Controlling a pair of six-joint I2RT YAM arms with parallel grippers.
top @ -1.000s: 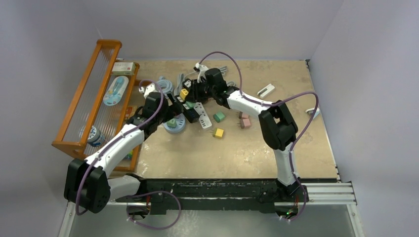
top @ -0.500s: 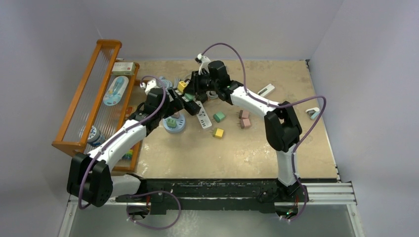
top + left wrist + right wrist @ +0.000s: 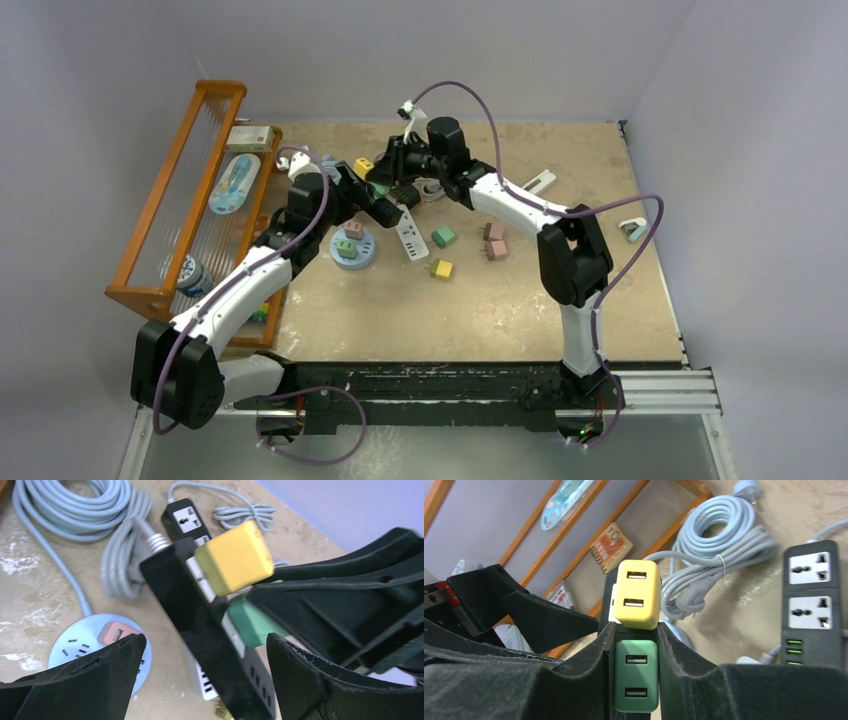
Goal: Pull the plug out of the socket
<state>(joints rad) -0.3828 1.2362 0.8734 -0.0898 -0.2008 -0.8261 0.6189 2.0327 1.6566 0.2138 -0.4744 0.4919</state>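
A black power strip [image 3: 200, 630] hangs tilted above the table, with a yellow plug [image 3: 235, 557] and a green plug [image 3: 252, 625] in its sockets. My right gripper [image 3: 636, 630] is shut on the green plug [image 3: 636, 682], just below the yellow plug [image 3: 636, 595]. My left gripper [image 3: 202, 637] stands open around the strip, and bare table shows between its left finger [image 3: 100, 680] and the strip. I see no contact there. In the top view the left gripper [image 3: 352, 192] and right gripper [image 3: 395, 178] meet at the strip [image 3: 385, 210].
An orange rack [image 3: 175, 210] stands at the left. A round blue socket [image 3: 352, 250] with plugs and a white strip [image 3: 408, 235] lie below the grippers. Loose green [image 3: 443, 237], yellow [image 3: 442, 269] and pink [image 3: 495, 247] plugs lie to the right. A second black strip [image 3: 811, 600] and coiled grey cable [image 3: 724, 525] lie at the back.
Both grippers and the black strip with its plugs have risen off the table and shifted toward the back left. The green plug is still in the strip.
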